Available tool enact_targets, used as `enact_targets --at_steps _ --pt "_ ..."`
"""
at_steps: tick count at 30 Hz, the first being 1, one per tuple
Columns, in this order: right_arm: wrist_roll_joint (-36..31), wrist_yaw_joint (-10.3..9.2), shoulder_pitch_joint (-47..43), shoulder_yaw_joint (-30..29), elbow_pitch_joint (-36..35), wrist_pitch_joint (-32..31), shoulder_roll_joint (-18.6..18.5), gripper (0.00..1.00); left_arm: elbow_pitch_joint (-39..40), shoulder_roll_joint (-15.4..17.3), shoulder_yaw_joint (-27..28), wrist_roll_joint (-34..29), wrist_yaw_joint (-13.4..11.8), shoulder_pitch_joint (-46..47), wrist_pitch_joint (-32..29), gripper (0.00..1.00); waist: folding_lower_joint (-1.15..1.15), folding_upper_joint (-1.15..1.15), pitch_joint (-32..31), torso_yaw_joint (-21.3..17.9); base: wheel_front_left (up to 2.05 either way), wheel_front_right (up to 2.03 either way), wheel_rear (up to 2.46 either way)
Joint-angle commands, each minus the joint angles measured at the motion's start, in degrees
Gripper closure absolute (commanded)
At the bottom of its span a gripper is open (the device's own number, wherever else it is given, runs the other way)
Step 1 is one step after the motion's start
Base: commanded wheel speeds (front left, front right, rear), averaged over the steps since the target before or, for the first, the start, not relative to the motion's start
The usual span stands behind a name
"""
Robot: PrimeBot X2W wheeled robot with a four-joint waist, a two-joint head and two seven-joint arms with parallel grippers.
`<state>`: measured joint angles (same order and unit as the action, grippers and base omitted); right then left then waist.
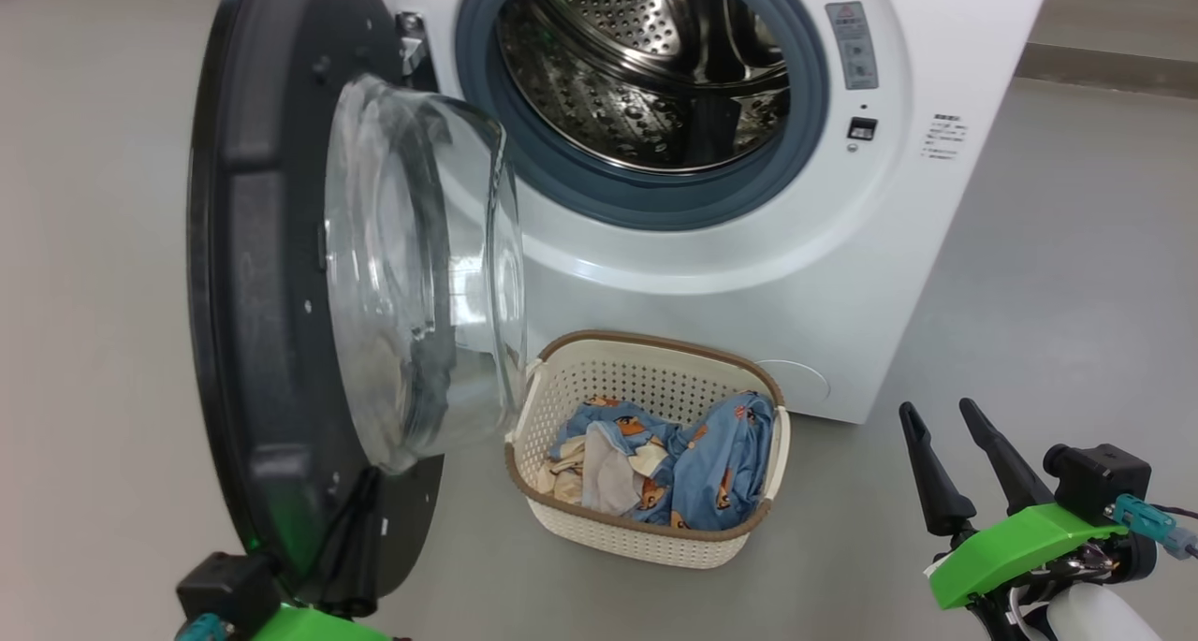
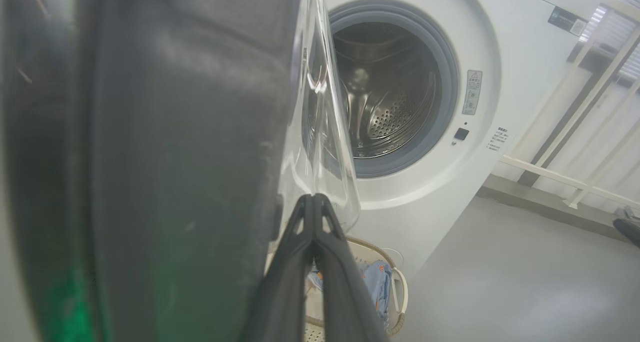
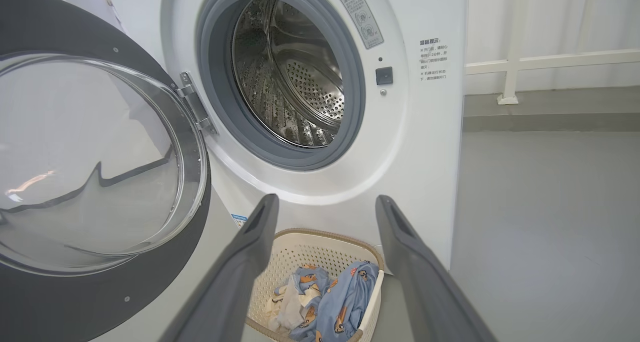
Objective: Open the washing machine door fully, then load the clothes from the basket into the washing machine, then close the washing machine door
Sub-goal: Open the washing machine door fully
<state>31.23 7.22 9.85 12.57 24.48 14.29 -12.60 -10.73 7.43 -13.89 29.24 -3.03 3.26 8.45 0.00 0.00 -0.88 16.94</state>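
The white washing machine [image 1: 749, 276] stands with its steel drum [image 1: 646, 61] exposed. The glossy black washing machine door [image 1: 253, 276] is swung out to the left, its glass bowl [image 1: 421, 267] facing right. My left gripper [image 1: 365, 491] is shut, its fingers pressed together with nothing between them, and lies against the door's lower inner face by the glass [image 2: 320, 132]; its tips [image 2: 314, 198] meet there. The cream basket [image 1: 646, 543] sits on the floor below the drum and holds the light-blue bear-print clothes [image 1: 697, 473]. My right gripper [image 1: 936, 407] hangs open to the basket's right, with basket and clothes [image 3: 330, 297] showing between its fingers [image 3: 250, 252].
Grey floor [image 1: 1058, 276] spreads to the right of the machine. A white railing [image 3: 510, 67] and a low ledge run along the wall behind it. The open door takes up the space left of the basket.
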Motion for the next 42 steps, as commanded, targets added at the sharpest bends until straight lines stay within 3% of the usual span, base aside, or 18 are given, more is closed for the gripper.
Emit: enact_targets --at_steps 1,18,42 --pt "-0.4 0.26 0.4 0.5 -1.5 0.7 -0.4 0.00 1.1 1.7 3.2 0.4 -1.0 1.9 -0.2 1.00 0.00 0.00 0.3 0.9 0.00 0.00 0.00" --pt "-1.0 0.26 1.7 -1.2 -2.2 0.7 0.8 0.00 -2.4 7.2 9.7 2.2 -5.3 8.0 -4.1 1.00 0.00 0.00 3.6 5.9 0.00 0.00 0.00" --pt "-1.9 0.26 5.0 -2.6 -2.8 0.7 0.1 0.00 -26.6 15.4 10.1 1.9 0.5 28.0 -3.6 1.00 0.00 0.00 10.7 10.9 0.00 0.00 0.00"
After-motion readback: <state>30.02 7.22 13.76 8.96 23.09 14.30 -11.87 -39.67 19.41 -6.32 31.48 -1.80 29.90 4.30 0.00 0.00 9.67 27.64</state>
